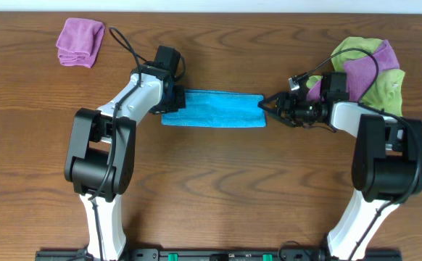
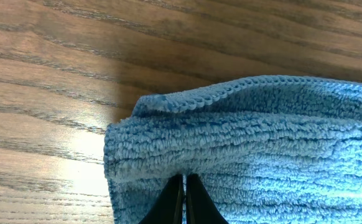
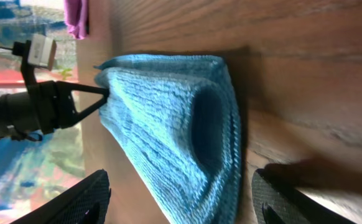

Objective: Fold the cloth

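Observation:
A blue cloth [image 1: 214,109] lies folded into a long strip on the wooden table, between my two grippers. My left gripper [image 1: 173,101] is shut on the cloth's left end; in the left wrist view its black fingertips [image 2: 185,183] rest on the blue terry cloth [image 2: 262,143]. My right gripper [image 1: 267,107] is open at the cloth's right end. In the right wrist view its two fingers [image 3: 181,196] are spread wide on either side of the folded blue cloth [image 3: 175,130], not touching it.
A folded purple cloth [image 1: 79,41] lies at the back left. A heap of green and purple cloths [image 1: 370,69] lies at the back right, behind my right arm. The table's far edge runs along the top.

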